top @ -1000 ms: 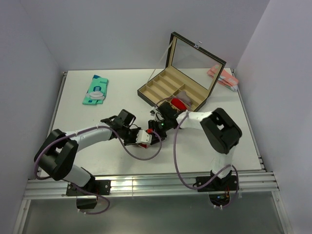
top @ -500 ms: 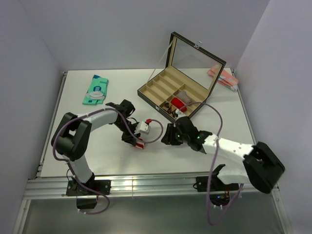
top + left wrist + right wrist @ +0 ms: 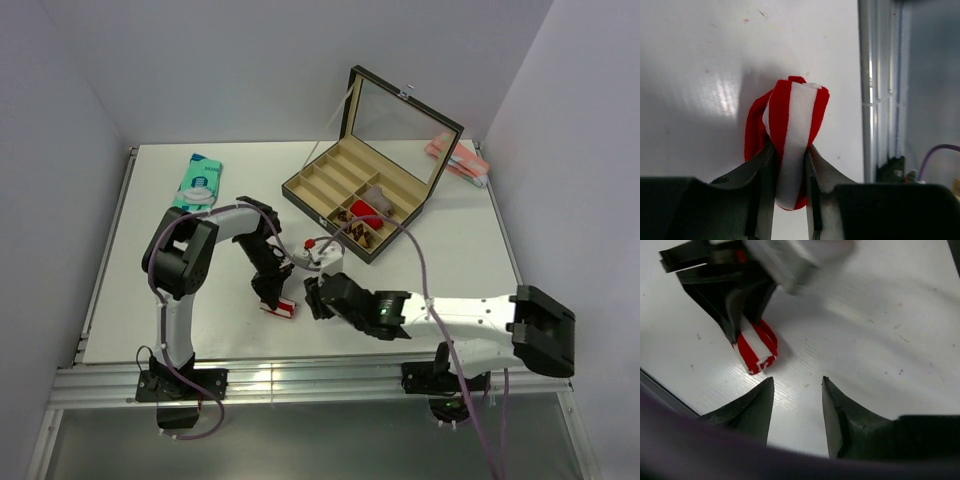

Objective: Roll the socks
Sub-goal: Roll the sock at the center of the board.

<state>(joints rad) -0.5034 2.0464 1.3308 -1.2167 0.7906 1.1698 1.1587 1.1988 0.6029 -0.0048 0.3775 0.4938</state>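
A rolled red-and-white striped sock (image 3: 795, 112) is pinched upright between the fingers of my left gripper (image 3: 789, 149), which is shut on it just over the table near the front edge. From above, the same sock (image 3: 281, 306) shows under my left gripper (image 3: 274, 292). My right gripper (image 3: 797, 381) is open and empty, its tips just short of the sock (image 3: 756, 347), and it sits to the sock's right (image 3: 314, 297). A brown patterned sock (image 3: 357, 233) lies in the front compartment of the box.
An open compartment box (image 3: 322, 185) with a raised clear lid stands at the back centre, with a plain red roll (image 3: 370, 212) in it. A teal packet (image 3: 197, 183) lies at the back left and a pink item (image 3: 455, 158) at the back right. The table's front rail (image 3: 867, 100) is close to the sock.
My left gripper has carried the striped sock toward the near edge. My right arm has risen a little at the front, right of the sock, and its jaws have widened a little.
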